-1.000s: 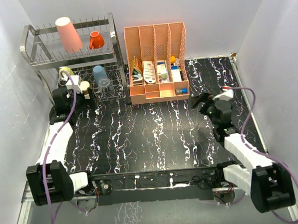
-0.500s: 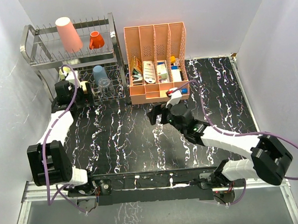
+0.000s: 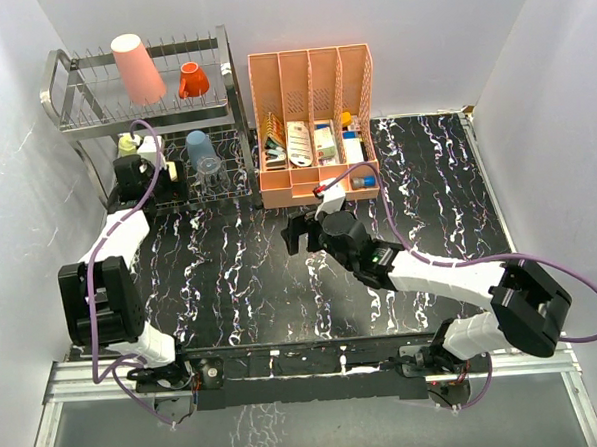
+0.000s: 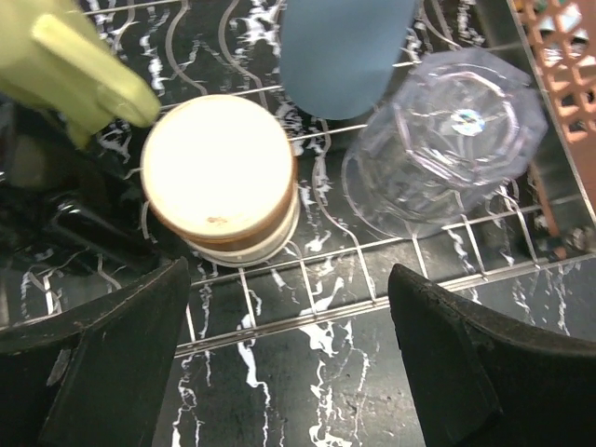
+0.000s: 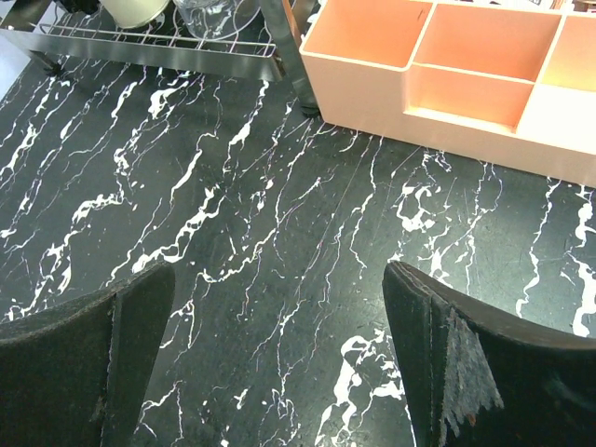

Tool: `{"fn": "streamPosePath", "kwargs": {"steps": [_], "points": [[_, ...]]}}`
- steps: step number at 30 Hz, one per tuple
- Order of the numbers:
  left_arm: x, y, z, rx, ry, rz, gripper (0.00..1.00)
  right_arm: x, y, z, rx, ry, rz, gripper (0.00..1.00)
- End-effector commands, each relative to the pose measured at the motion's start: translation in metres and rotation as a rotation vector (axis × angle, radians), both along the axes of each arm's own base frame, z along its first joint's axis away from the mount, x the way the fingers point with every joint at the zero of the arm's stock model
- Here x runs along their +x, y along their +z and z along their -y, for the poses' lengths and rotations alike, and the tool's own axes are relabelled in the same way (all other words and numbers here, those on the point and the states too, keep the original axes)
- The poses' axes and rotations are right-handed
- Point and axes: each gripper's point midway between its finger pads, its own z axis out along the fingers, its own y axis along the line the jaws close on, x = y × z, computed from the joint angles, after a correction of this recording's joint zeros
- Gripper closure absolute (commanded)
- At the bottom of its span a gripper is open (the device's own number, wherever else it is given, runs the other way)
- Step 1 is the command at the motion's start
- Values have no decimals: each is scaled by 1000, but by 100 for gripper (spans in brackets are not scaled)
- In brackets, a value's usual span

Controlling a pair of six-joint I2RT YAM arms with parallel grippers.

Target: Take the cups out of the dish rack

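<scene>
Since a second earlier the right gripper had swung from the right side of the table to its middle, jaws spread wide and holding nothing. Farther back, the left gripper had reached the dish rack, jaws released before the lower tier, where a brown cup, a blue cup and a clear glass stood upturned. On the top tier sat the pink tumbler and the orange cup.

pink tumbler, orange cup; black white-veined table

overhead view spans table; left wrist close above dish rack, right wrist low, facing it
</scene>
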Motion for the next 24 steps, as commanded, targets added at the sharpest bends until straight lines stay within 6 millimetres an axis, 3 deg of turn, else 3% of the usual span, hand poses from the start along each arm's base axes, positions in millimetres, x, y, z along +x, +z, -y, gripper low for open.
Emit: {"fn": "streamPosePath", "kwargs": {"steps": [1,5,9,15,19,24], "points": [[6,29,26,-38,-171,79,15,10,32,-9,56,-12,68,2],[12,35,20,-47,-120,90,14,10,33,-8,56,-16,71,2],[3,45,7,34,-89,85,14,10,35,-8,50,-11,73,2],[-23,53,-37,129,7,37,12,10,38,-11,41,-1,72,3],[-33,46,-75,117,107,-33,14,4,37,-17,46,22,75,4],[-37,32,-81,107,141,-70,16,-1,31,-20,30,52,81,5]]}}
